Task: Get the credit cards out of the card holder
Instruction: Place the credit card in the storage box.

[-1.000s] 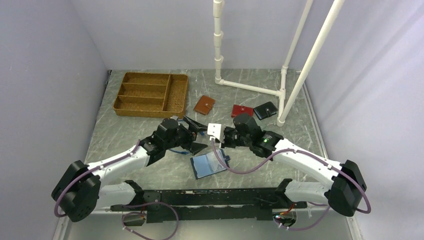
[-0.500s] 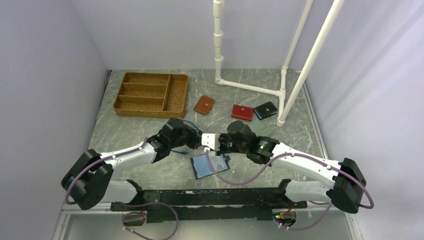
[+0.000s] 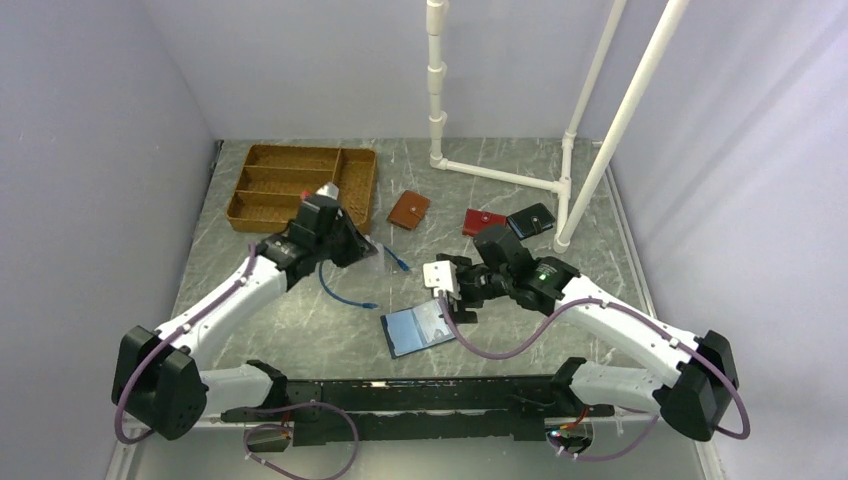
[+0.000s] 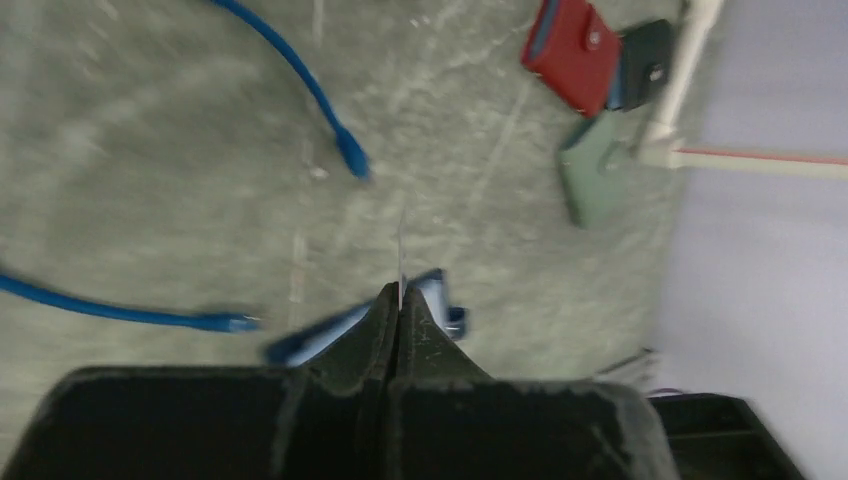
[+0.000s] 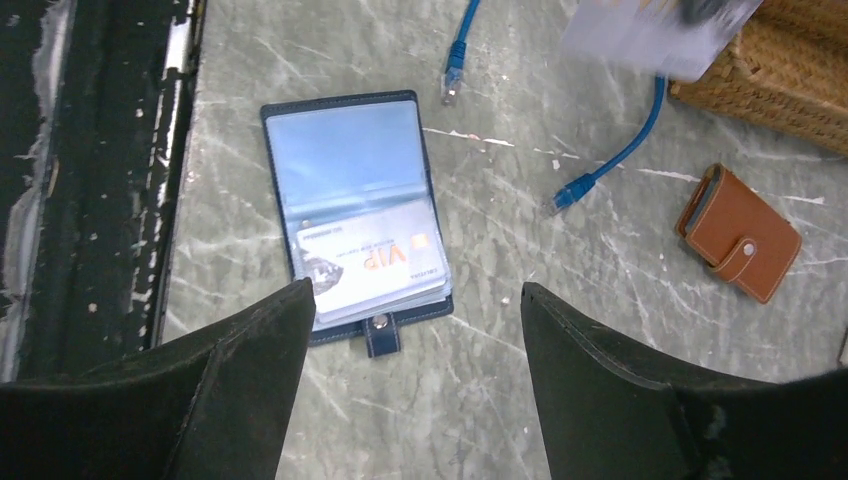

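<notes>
Now the card holder (image 5: 345, 160) lies open on the worktop (image 5: 500, 400) under your right fingers (image 5: 250, 350), with the VIP card (image 5: 372, 262) tucked inside. The pale card (image 5: 640, 38) has just changed hands: your left fingers (image 4: 365, 335) pinch it tight and have carried it over near the wicker tray (image 3: 300, 185). Your right fingers have let go and stand wide. So one card is out; the VIP card looks next.

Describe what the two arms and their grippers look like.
Both the left arm and the right arm have white links, bulky black joints and a purple cable looping alongside. A green light glows on the right wrist. Both the left gripper and the right gripper have matte black, wedge-shaped, scuffed fingers.
</notes>
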